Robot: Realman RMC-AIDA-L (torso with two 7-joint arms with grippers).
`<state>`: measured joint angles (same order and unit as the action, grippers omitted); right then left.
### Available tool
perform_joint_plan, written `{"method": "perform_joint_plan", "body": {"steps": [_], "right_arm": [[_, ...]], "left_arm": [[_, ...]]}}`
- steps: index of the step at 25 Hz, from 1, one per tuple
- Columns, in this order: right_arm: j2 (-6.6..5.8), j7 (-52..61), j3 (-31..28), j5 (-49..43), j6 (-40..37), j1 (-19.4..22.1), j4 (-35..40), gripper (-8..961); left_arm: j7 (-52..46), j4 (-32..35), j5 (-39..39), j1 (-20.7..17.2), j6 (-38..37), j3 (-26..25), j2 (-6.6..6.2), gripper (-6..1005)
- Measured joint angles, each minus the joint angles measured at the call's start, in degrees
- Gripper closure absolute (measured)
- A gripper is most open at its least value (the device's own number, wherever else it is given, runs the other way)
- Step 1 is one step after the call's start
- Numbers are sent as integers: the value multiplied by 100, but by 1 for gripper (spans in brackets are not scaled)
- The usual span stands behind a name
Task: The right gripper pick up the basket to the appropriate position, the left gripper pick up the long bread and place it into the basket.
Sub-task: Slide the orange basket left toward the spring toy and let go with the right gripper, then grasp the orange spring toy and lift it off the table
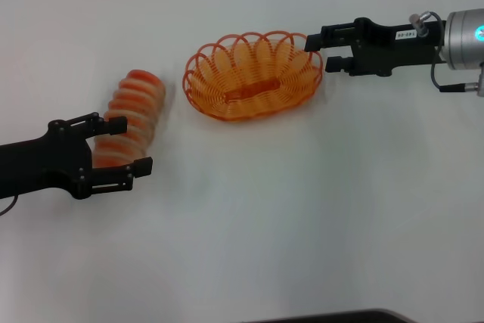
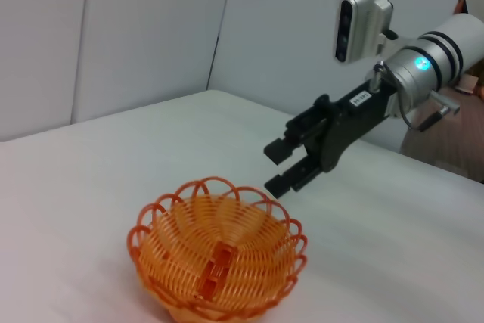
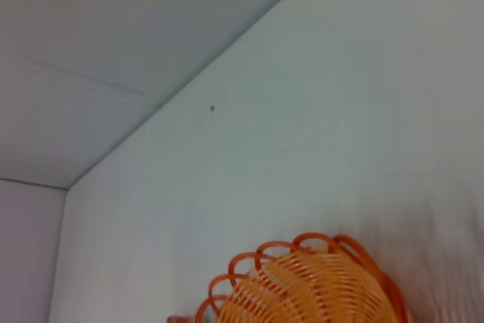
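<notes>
While the orange wire basket point(image 1: 253, 76) sits on the plain white table point(image 1: 302, 217), we've got both arms flanking it. The basket is an oval of thin orange wire coils with a looped, scalloped rim, empty inside, with a flat ribbed strip along its bottom. To its right the right gripper point(image 1: 319, 51), matte black with a small white label on its body, has its two fingers spread apart right at the basket's rim; from the head view we can't tell if they touch the loops, and in the left wrist view point(image 2: 277, 166) they look just clear of it.

To the basket's left, well apart from it, the long bread point(image 1: 134, 117) is a ridged loaf of orange crust bands and pale cream stripes, smeared with blur so its edges are hard to make out. The left gripper point(image 1: 123, 144) is open above the loaf's near end, one finger over the loaf and the other past its end. The right wrist view only catches part of the basket.
</notes>
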<state>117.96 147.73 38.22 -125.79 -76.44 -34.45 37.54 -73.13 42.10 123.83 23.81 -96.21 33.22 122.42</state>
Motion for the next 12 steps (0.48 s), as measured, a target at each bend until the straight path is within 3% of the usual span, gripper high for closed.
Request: {"method": "perform_joint_plan", "body": {"steps": [7, 12], "right_arm": [[-195, -298, -441, 108, -305, 331, 28, 193], [-227, -1851, -1011, 1198, -603, 786, 42, 90]], "left_arm": [[0, -14, -216, -37, -5, -52, -16, 134], [-4, -59, -229, -32, 4, -79, -11, 133]]}}
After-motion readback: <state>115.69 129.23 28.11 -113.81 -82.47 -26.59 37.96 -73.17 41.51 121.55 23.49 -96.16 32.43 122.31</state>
